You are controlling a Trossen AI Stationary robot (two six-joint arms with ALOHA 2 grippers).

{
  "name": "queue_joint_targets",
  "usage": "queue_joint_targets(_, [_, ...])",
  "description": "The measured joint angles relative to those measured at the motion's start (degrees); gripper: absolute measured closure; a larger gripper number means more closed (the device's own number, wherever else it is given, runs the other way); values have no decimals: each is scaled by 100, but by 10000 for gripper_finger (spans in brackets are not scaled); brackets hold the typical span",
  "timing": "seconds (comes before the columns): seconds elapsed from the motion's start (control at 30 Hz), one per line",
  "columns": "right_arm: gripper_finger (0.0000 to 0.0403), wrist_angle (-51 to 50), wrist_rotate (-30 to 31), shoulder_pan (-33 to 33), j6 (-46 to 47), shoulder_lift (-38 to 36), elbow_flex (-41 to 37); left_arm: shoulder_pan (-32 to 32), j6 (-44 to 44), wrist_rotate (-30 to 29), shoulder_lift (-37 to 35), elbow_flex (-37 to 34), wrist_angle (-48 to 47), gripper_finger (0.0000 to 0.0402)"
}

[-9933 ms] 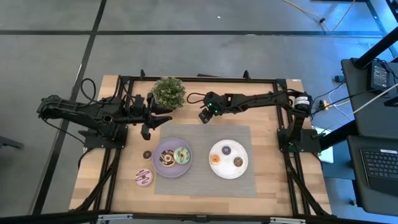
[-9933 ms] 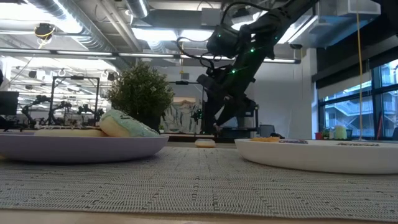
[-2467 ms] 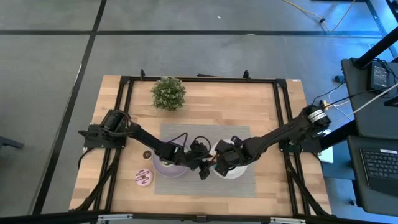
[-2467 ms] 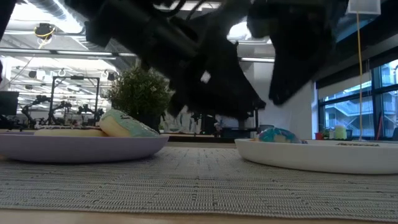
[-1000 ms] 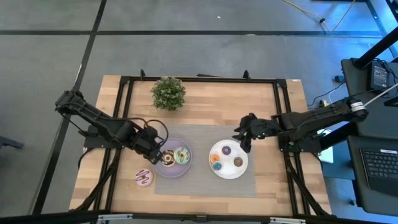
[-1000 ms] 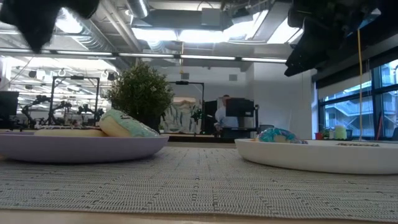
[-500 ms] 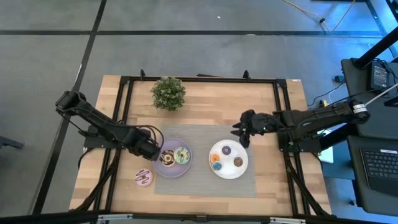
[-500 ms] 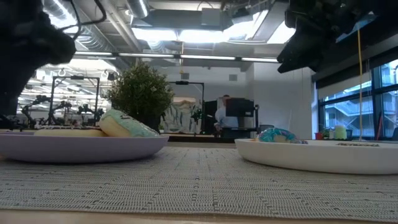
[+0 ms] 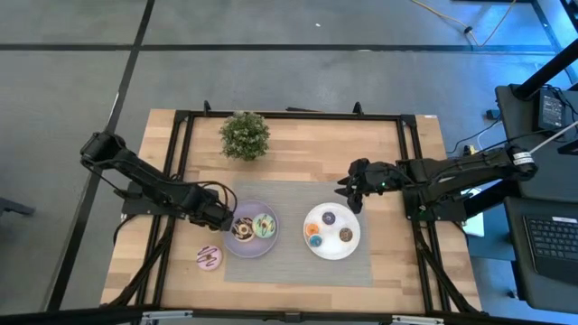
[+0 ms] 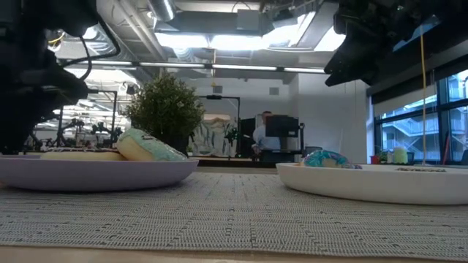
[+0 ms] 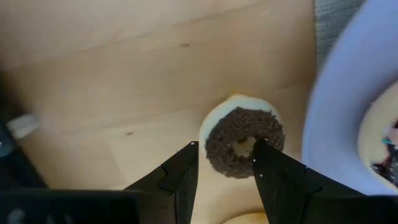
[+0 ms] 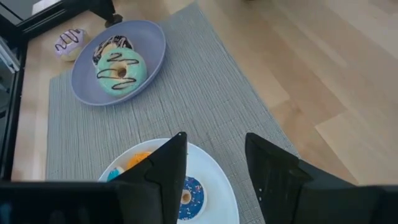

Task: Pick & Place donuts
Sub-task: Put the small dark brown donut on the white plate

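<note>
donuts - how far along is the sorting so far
Done: two big donuts sit on the lilac plate and four small ones on the white plate. In hand: the left tool is part open around the small brown donut on the wood. Left: that one and the pink donut. The right tool hangs part open just behind the white plate.

Left end effector (image 9: pixel 219 217) covers the small brown donut (image 11: pixel 244 142) from above — it shows only in the wrist view. Just beside its fingers, the lilac plate (image 11: pixel 333 124) is cut off by the edge — contents blurred.
</note>
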Motion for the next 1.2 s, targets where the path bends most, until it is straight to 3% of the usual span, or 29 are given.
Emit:
queue_joint_targets(0.4, [237,-2,3,0,-2,2,0,28,135,306,-4,-296,326,261])
queue_joint_targets(0.87, [237,-3,6,0,-22,2,0,28,247,263,-4,-296,428,370])
queue_joint_targets(1.2, [237,0,4,0,-17,4,0,21,444,256,-69,4,282,387])
